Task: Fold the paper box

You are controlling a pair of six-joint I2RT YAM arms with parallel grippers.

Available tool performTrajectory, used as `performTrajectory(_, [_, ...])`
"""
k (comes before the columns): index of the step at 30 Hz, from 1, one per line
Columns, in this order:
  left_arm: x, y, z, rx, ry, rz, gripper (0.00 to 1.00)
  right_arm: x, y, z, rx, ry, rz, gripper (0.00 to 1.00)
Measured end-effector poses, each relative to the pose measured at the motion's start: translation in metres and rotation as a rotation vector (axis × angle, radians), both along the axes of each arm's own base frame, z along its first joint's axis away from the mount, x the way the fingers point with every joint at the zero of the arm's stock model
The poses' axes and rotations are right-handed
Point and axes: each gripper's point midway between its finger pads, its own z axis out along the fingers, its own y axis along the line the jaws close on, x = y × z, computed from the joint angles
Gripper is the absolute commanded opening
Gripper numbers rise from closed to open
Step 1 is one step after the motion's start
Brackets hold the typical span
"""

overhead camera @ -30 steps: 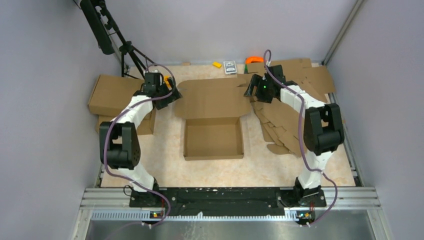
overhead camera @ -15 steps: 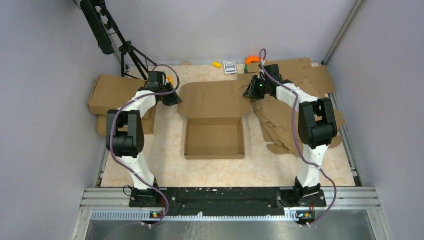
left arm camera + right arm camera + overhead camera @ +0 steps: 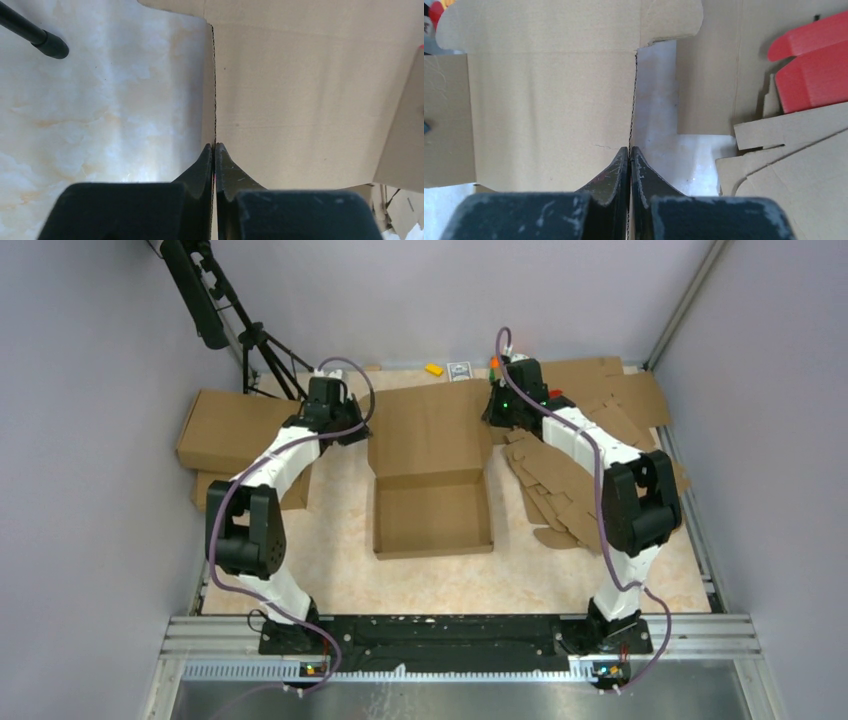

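The paper box [image 3: 430,515] lies mid-table as a shallow brown tray, its big lid panel [image 3: 428,430] opened out toward the back. My left gripper [image 3: 358,430] is shut on the lid's left side flap. In the left wrist view the flap's thin edge [image 3: 215,100] runs straight into the closed left gripper [image 3: 215,146]. My right gripper [image 3: 494,412] is shut on the lid's right side flap. The right wrist view shows that flap's edge [image 3: 633,100] pinched in the right gripper [image 3: 630,149], with the lid panel [image 3: 549,110] to its left.
A heap of flat cut cardboard sheets [image 3: 570,480] covers the right side, with a red cardboard piece [image 3: 814,65] among them. Folded brown boxes [image 3: 225,435] are stacked at the left. A black tripod [image 3: 250,345] stands at the back left. A yellow block [image 3: 433,369] and a small card box [image 3: 459,368] lie at the back wall.
Both grippers went from open to shut on the lid's side flaps. Both arms reached farther back, and the flaps now stand up edge-on beside a narrower-looking lid.
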Motion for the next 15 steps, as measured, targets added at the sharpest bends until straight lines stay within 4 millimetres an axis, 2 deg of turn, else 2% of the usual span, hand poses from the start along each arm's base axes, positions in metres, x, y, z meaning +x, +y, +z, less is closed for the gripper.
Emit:
performTrajectory(3, [-0.008,-0.005,0.007,0.041,-0.034,-0.011,0.0,-0.001,0.0,0.026,-0.015,-0.084,-0.015,0.0])
performTrajectory(6, [-0.023,-0.014,0.013,0.089,-0.087,-0.033,0.0,-0.009,-0.005,0.042,-0.026,-0.172,-0.034,0.0])
performTrajectory(11, [-0.056,-0.029,0.024,0.177,-0.233,-0.061,0.0,-0.038,-0.017,0.044,-0.097,-0.321,-0.077,0.0])
performTrajectory(15, [-0.07,-0.033,0.035,0.195,-0.339,-0.055,0.0,-0.059,-0.022,0.038,-0.126,-0.42,-0.099,0.0])
